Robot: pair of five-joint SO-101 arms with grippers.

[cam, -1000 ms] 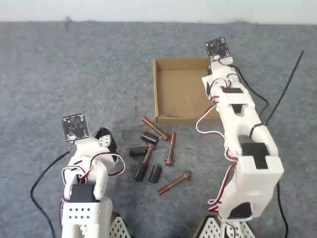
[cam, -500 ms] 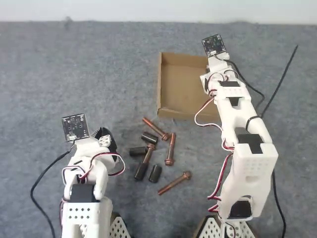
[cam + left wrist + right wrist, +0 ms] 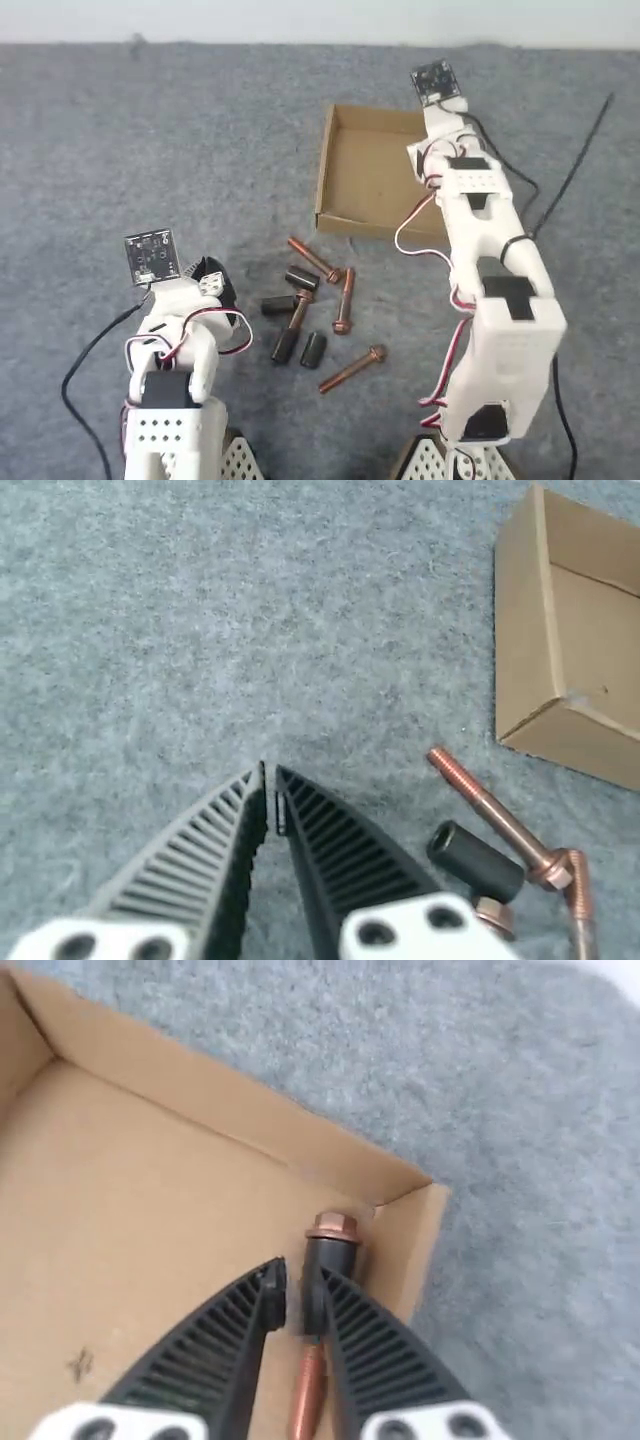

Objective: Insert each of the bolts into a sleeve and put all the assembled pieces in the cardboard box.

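Covering the right side of the cardboard box (image 3: 365, 180) at the upper centre of the high view, the right arm (image 3: 480, 230) hides that wall. Loose bolts (image 3: 345, 300) and sleeves (image 3: 302, 278) lie at lower centre and point several ways.

In the left wrist view, the left gripper (image 3: 270, 780) is closed and empty above the carpet (image 3: 200, 600).

In the right wrist view, the right gripper (image 3: 297, 1295), slightly parted and empty, hangs over an assembled piece (image 3: 330, 1250) in the box corner. Its head points toward the corner, and one finger partly hides its shaft.

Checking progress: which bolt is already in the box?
The sleeved bolt in the box corner, at the right claw. The other bolts lie outside on the carpet.
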